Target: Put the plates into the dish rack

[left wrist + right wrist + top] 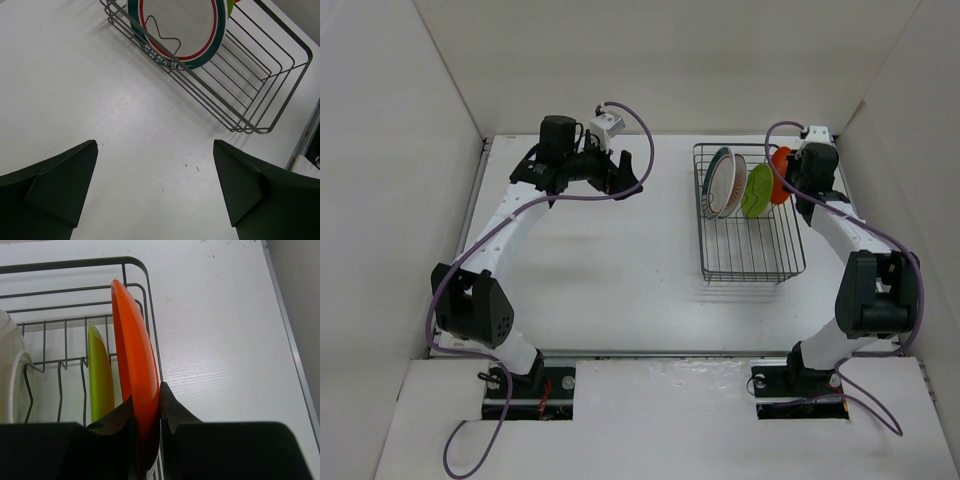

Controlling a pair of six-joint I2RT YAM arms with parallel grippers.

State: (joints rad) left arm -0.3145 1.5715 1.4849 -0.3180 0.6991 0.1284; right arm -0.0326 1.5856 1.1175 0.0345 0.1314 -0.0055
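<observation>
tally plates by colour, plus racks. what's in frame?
white plate with teal rim: 1
white plate with orange-brown rim: 1
lime green plate: 1
orange plate: 1
wire dish rack: 1
Total: 5 (4 plates, 1 rack)

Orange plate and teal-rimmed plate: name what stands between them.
A white patterned plate and the lime green plate, clearest in the top view.
</observation>
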